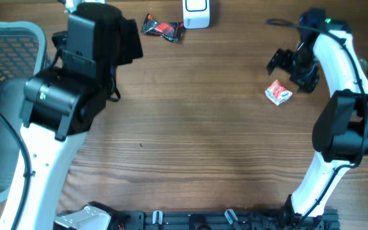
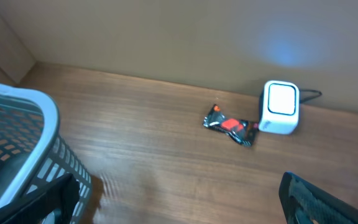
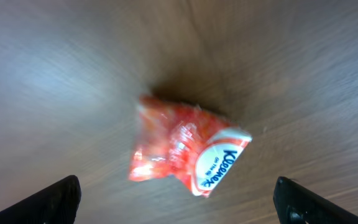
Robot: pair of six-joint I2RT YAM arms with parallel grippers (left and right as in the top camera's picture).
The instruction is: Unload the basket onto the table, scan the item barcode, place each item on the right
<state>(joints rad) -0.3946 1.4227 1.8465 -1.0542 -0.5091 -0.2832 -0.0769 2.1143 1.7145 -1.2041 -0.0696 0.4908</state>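
Red-and-white packet (image 1: pixel 278 93) flat on bench (image 1: pixel 190 140), toward right edge, far half. Right gripper (image 3: pixel 176 202) above it, fingers (image 3: pixel 58 199) spread wide either side, not touching packet. White scanner (image 1: pixel 196 13) at far edge, middle. Dark wrapper (image 1: pixel 163 29) just left of scanner, touching it. Left gripper (image 2: pixel 179 199) raised over far left part, fingers wide apart, nothing between. Grey basket (image 1: pixel 5 57) at left edge
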